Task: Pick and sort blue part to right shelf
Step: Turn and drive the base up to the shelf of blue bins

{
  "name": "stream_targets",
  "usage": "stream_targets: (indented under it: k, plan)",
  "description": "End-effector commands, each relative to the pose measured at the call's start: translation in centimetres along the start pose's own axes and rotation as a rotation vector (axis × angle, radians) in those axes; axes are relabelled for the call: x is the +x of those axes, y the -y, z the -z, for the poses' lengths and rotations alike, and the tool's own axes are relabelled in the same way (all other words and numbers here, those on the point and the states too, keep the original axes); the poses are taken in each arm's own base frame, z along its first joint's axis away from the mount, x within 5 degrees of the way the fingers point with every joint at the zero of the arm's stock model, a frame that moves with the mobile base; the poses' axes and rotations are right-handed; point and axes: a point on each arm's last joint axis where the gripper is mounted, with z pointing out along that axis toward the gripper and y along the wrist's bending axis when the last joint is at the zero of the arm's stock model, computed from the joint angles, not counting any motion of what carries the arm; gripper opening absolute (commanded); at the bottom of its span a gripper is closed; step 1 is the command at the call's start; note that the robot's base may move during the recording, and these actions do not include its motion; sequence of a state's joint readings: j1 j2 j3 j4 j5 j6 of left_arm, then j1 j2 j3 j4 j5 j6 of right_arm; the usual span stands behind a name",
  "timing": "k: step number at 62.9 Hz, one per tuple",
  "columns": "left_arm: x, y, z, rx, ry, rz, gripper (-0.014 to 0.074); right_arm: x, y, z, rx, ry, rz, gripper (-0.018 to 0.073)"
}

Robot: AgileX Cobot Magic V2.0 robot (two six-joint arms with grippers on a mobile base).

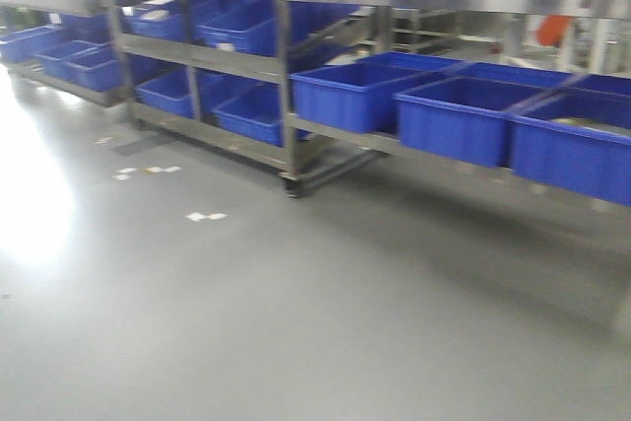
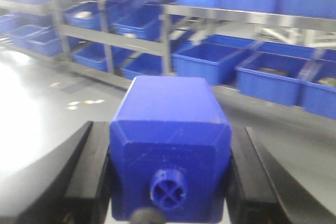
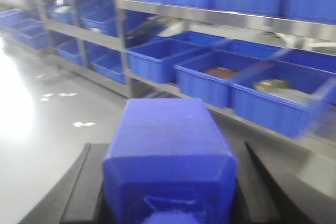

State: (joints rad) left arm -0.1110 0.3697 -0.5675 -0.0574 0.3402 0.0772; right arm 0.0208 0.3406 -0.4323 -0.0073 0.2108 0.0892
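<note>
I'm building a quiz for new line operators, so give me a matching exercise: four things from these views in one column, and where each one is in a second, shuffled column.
Things
1. round-necked blue block
2. wide-capped blue part
3. blue bins
4. white scraps

Places
A. on the grey floor
B. clamped in the right gripper
C. on the steel rack
D. clamped in the left gripper

Pairs: 1-D, 2-B, 3-C, 4-A.
</note>
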Motion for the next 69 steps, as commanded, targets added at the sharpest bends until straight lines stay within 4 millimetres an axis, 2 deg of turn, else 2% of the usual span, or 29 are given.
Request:
stream_targets:
  k: [1, 69]
  plan:
    - [-1.87, -0.07, 0.27, -0.006, 0.12, 0.011, 0.0354, -1.74, -0.12, 0.15, -0.006, 0.113, 0.003, 0.0426]
    - [-1.87, -0.07, 0.27, -0.006, 0.12, 0.011, 0.0354, -1.74, -0.12, 0.15, -0.006, 0.113, 0.003, 0.0426]
